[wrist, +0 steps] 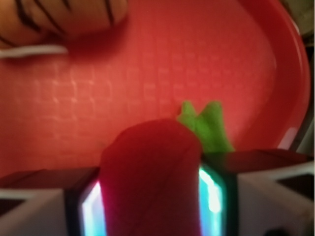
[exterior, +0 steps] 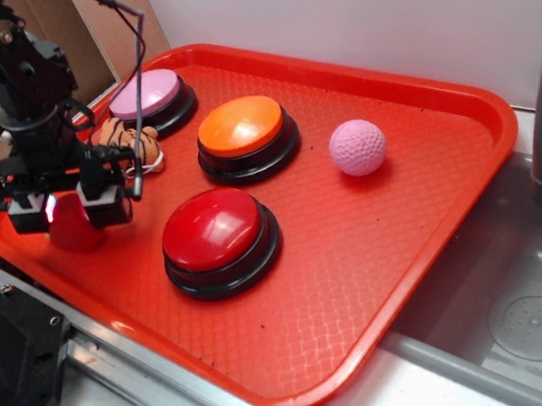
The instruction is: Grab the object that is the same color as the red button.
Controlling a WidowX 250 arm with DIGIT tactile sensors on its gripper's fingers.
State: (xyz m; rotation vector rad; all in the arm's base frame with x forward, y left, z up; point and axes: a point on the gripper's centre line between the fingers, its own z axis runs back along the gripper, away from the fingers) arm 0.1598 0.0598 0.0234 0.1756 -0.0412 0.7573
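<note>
Tool (exterior: 70, 206) sits at the near-left corner of the red tray (exterior: 383, 278), jaws closed narrow on the red toy (exterior: 75, 229). The wrist view confirms it: red toy (wrist: 150, 177) is squeezed between both pads (wrist: 211, 189), its green tip (wrist: 206, 125) poking out past the right one. From the exterior view I can't tell whether the toy rests on the tray floor or is just off it.

Colour match is right: same red as the red button (exterior: 216, 229), which sits in the tray's middle, well apart to the right. Not the pink ball (exterior: 358, 146) and not the tiger plush (exterior: 129, 142), which lies just behind the tool.

Judgement: grasp is made, remaining step is the lift. To do it well:
- hold the squeeze steady; toy is soft, so more force buys nothing
- go straight up, no sideways drift, with the plush and the tray rim close
- watch for the fuzzy body sliding down between the pads; grip looks centred on the body, not the tip, which is good
</note>
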